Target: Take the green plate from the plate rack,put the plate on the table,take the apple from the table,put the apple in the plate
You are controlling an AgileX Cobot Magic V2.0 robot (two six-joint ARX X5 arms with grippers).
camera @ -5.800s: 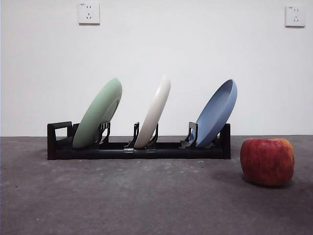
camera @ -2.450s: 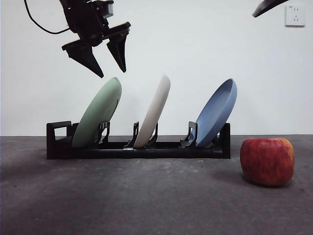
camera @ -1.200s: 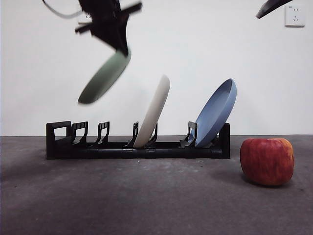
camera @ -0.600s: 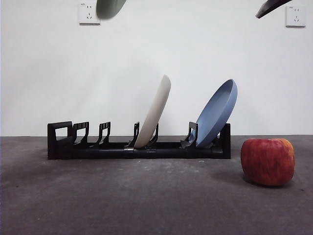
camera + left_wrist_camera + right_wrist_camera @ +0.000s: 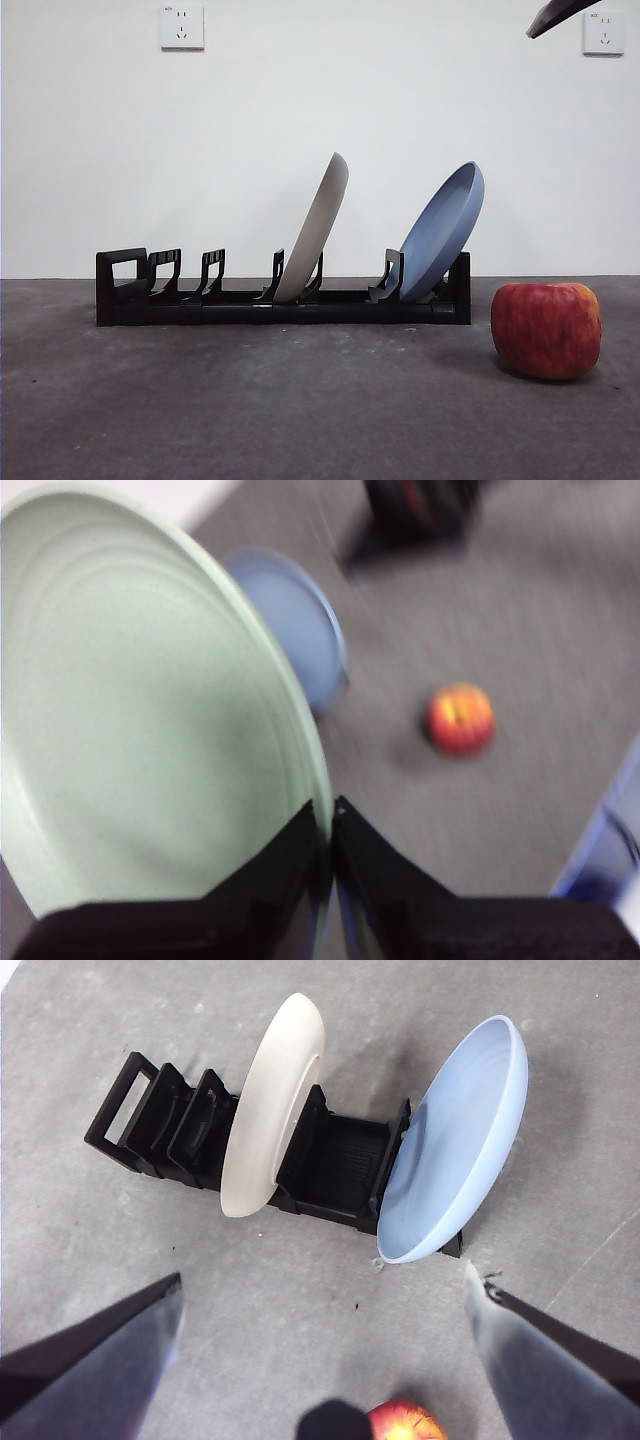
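The green plate (image 5: pixel 140 710) shows only in the left wrist view; it is out of the front view. My left gripper (image 5: pixel 328 830) is shut on its rim and holds it high in the air, tilted. The black plate rack (image 5: pixel 280 300) stands on the dark grey table (image 5: pixel 300 410), with its left slots empty. It also shows in the right wrist view (image 5: pixel 160 1120). The red apple (image 5: pixel 546 329) lies on the table to the right of the rack. It also shows in both wrist views (image 5: pixel 460 718) (image 5: pixel 405 1422). My right gripper (image 5: pixel 322 1278) is open, high above the rack and apple.
A cream-white plate (image 5: pixel 315 230) leans in the rack's middle slot and a blue plate (image 5: pixel 443 232) leans at its right end. A black arm tip (image 5: pixel 560 14) shows at the top right corner. A white wall with two sockets stands behind.
The left gripper has carried the green plate further up. Its last edge has left the top of the front view. The rack, the other plates and the apple have not moved.
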